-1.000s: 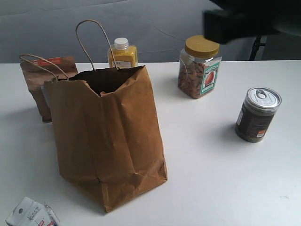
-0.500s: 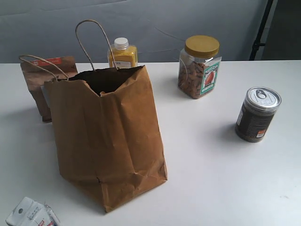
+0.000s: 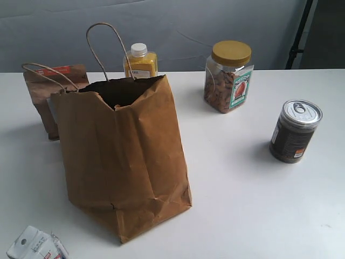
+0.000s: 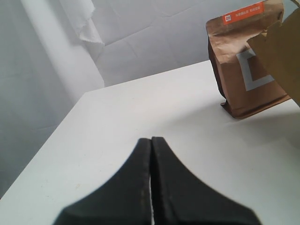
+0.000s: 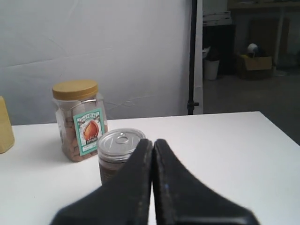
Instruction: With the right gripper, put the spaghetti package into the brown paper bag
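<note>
The brown paper bag (image 3: 124,156) stands upright and open at the left middle of the white table, its loop handles sticking up; one edge of it (image 4: 281,51) shows in the left wrist view. No spaghetti package shows in any view; the bag's inside is dark and I cannot see into it. My right gripper (image 5: 153,141) is shut and empty, with the tin can just beyond its tips. My left gripper (image 4: 151,139) is shut and empty over bare table. Neither arm appears in the exterior view.
A smaller brown pouch with a red label (image 3: 51,97) stands behind the bag. At the back are a yellow juice bottle (image 3: 140,62) and a nut jar with a yellow lid (image 3: 229,76). A tin can (image 3: 295,131) stands at the right; a white carton (image 3: 35,245) lies front left.
A second ago a dark arm part hung blurred at the top right of the exterior view; it has since left the frame. Nothing on the table has moved.
</note>
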Controlling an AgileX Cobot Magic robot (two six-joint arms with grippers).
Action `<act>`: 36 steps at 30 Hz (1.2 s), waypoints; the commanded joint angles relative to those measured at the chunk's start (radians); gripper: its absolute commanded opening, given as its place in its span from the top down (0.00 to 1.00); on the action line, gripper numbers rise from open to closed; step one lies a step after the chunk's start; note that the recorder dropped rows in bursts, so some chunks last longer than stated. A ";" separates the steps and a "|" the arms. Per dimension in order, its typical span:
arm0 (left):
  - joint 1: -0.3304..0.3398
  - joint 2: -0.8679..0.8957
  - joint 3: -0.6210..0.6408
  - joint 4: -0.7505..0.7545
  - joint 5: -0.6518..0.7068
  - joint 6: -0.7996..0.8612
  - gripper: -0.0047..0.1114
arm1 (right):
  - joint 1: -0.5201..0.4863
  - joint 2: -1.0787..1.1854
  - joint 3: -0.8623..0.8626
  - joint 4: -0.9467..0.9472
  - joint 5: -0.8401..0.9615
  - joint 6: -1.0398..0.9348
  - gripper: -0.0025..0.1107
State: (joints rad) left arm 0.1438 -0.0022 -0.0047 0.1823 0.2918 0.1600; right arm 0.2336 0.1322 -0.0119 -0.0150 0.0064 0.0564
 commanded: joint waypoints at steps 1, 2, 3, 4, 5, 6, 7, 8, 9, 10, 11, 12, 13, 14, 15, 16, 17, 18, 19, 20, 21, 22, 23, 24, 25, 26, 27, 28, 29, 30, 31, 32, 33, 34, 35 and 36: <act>0.005 0.002 0.005 -0.005 -0.006 -0.004 0.96 | -0.029 -0.122 0.012 0.015 0.087 -0.012 0.98; 0.005 0.002 0.005 -0.005 -0.006 -0.004 0.96 | -0.035 -0.132 0.012 0.015 0.112 -0.012 0.98; 0.005 0.002 0.005 -0.005 -0.006 -0.004 0.96 | -0.040 -0.132 0.012 0.015 0.134 -0.012 0.98; 0.005 0.002 0.005 -0.005 -0.006 -0.004 0.96 | -0.039 -0.132 0.012 0.015 0.137 -0.012 0.98; 0.005 0.002 0.005 -0.005 -0.006 -0.004 0.96 | -0.039 -0.132 0.012 0.015 0.137 -0.012 0.98; 0.005 0.002 0.005 -0.005 -0.006 -0.004 0.96 | -0.039 -0.132 0.012 0.009 0.137 -0.012 0.98; 0.005 0.002 0.005 -0.005 -0.006 -0.004 0.96 | -0.039 -0.132 0.012 0.005 0.137 -0.012 0.98; 0.005 0.002 0.005 -0.005 -0.006 -0.004 0.96 | -0.039 -0.132 0.012 0.003 0.137 -0.012 0.98; 0.005 0.002 0.005 -0.005 -0.006 -0.004 0.96 | -0.039 -0.132 0.012 0.003 0.134 -0.012 0.98; 0.005 0.002 0.005 -0.005 -0.006 -0.004 0.96 | -0.039 -0.132 0.012 0.003 0.134 -0.012 0.98; 0.005 0.002 0.005 -0.005 -0.006 -0.004 0.96 | -0.039 -0.132 0.012 0.003 0.134 -0.012 0.98; 0.005 0.002 0.005 -0.005 -0.006 -0.004 0.96 | -0.038 -0.132 0.012 0.003 0.134 -0.012 0.98; 0.005 0.002 0.005 -0.005 -0.006 -0.004 0.96 | -0.038 -0.132 0.012 0.003 0.134 -0.012 0.98; 0.005 0.002 0.005 -0.005 -0.006 -0.004 0.96 | -0.037 -0.132 0.012 0.003 0.134 -0.012 0.98; 0.005 0.002 0.005 -0.005 -0.006 -0.004 0.96 | -0.037 -0.132 0.012 0.003 0.134 -0.005 0.98; 0.005 0.002 0.005 -0.005 -0.006 -0.004 0.96 | -0.037 -0.132 0.012 0.003 0.134 -0.005 0.98; 0.005 0.002 0.005 -0.005 -0.006 -0.004 0.96 | -0.037 -0.132 0.012 0.003 0.134 -0.005 0.98; 0.005 0.002 0.005 -0.005 -0.006 -0.004 0.96 | -0.037 -0.132 0.012 0.003 0.134 -0.005 0.98; 0.005 0.002 0.005 -0.005 -0.006 -0.004 0.96 | -0.037 -0.132 0.012 0.003 0.134 -0.005 0.98; 0.005 0.002 0.005 -0.005 -0.006 -0.004 0.96 | -0.037 -0.132 0.012 0.003 0.134 -0.005 0.98; 0.005 0.002 0.005 -0.005 -0.006 -0.004 0.96 | -0.037 -0.132 0.012 0.003 0.134 -0.005 0.98; 0.005 0.002 0.005 -0.005 -0.006 -0.004 0.96 | -0.037 -0.132 0.012 0.003 0.134 -0.005 0.98; 0.005 0.002 0.005 -0.005 -0.006 -0.004 0.96 | -0.037 -0.132 0.012 0.003 0.134 -0.005 0.98; 0.005 0.002 0.005 -0.005 -0.006 -0.004 0.96 | -0.037 -0.132 0.012 0.003 0.134 -0.005 0.98; 0.005 0.002 0.005 -0.005 -0.006 -0.004 0.96 | -0.037 -0.132 0.012 0.003 0.134 -0.005 0.98; 0.005 0.002 0.005 -0.005 -0.006 -0.004 0.96 | -0.037 -0.132 0.012 0.003 0.134 -0.005 0.98; 0.005 0.002 0.005 -0.005 -0.006 -0.004 0.96 | -0.037 -0.132 0.012 0.003 0.134 -0.005 0.98; 0.005 0.002 0.005 -0.005 -0.006 -0.004 0.96 | -0.037 -0.132 0.012 0.003 0.134 -0.005 0.98; 0.005 0.002 0.005 -0.005 -0.006 -0.004 0.96 | -0.037 -0.132 0.012 0.003 0.134 -0.005 0.98; 0.005 0.002 0.005 -0.005 -0.006 -0.004 0.96 | -0.037 -0.132 0.012 0.003 0.134 -0.005 0.98; 0.005 0.002 0.005 -0.005 -0.006 -0.004 0.96 | -0.037 -0.132 0.012 0.003 0.134 -0.005 0.98; 0.005 0.002 0.005 -0.005 -0.006 -0.004 0.96 | -0.037 -0.132 0.012 0.003 0.134 -0.005 0.98; 0.005 0.002 0.005 -0.005 -0.006 -0.004 0.96 | -0.037 -0.132 0.012 0.003 0.134 -0.005 0.98; 0.005 0.002 0.005 -0.005 -0.006 -0.004 0.96 | -0.037 -0.132 0.012 0.003 0.134 -0.005 0.98; 0.005 0.002 0.005 -0.005 -0.006 -0.004 0.96 | -0.037 -0.132 0.012 0.003 0.134 -0.005 0.98; 0.005 0.002 0.005 -0.005 -0.006 -0.004 0.96 | -0.037 -0.132 0.012 0.003 0.134 -0.005 0.98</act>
State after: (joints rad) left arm 0.1438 -0.0022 -0.0047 0.1823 0.2918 0.1600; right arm 0.2001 0.0055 -0.0039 -0.0087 0.1403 0.0522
